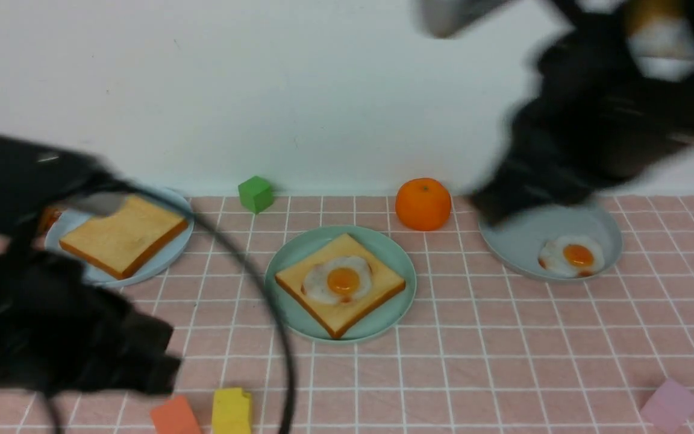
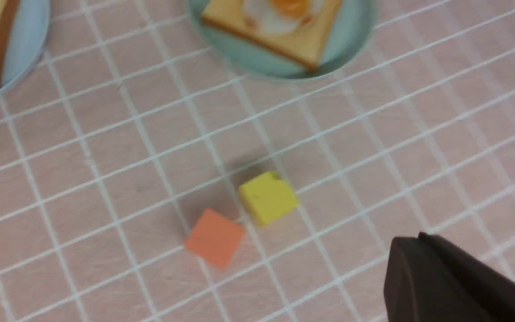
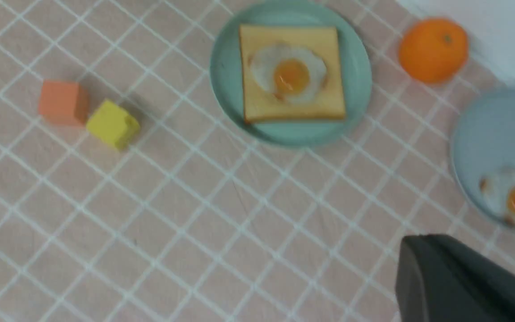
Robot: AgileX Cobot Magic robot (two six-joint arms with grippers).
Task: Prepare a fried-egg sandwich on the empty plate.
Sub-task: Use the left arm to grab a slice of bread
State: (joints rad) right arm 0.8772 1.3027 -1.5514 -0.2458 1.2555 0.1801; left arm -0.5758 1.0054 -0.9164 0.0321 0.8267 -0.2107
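Note:
The mint-green plate [image 1: 299, 247] sits mid-table and holds a toast slice [image 1: 338, 316] with a fried egg [image 1: 341, 280] on top. It also shows as the plate [image 3: 226, 67] with toast [image 3: 293, 107] and egg [image 3: 289, 76] in the right wrist view. A second toast slice [image 1: 127, 238] lies on a light blue plate [image 1: 172, 256] at the left. My left gripper [image 2: 407, 241] is shut and empty, blurred low at the front left [image 1: 163, 364]. My right gripper [image 3: 411, 241] is shut and empty, blurred above the right plate's far edge [image 1: 485, 208].
A grey-blue plate [image 1: 522, 241] at the right holds another fried egg [image 1: 571, 256]. An orange [image 1: 423, 204] and a green cube [image 1: 255, 194] stand by the back wall. Yellow [image 1: 231, 411] and orange [image 1: 175, 416] blocks lie at the front left, a pink block [image 1: 669, 404] at the front right.

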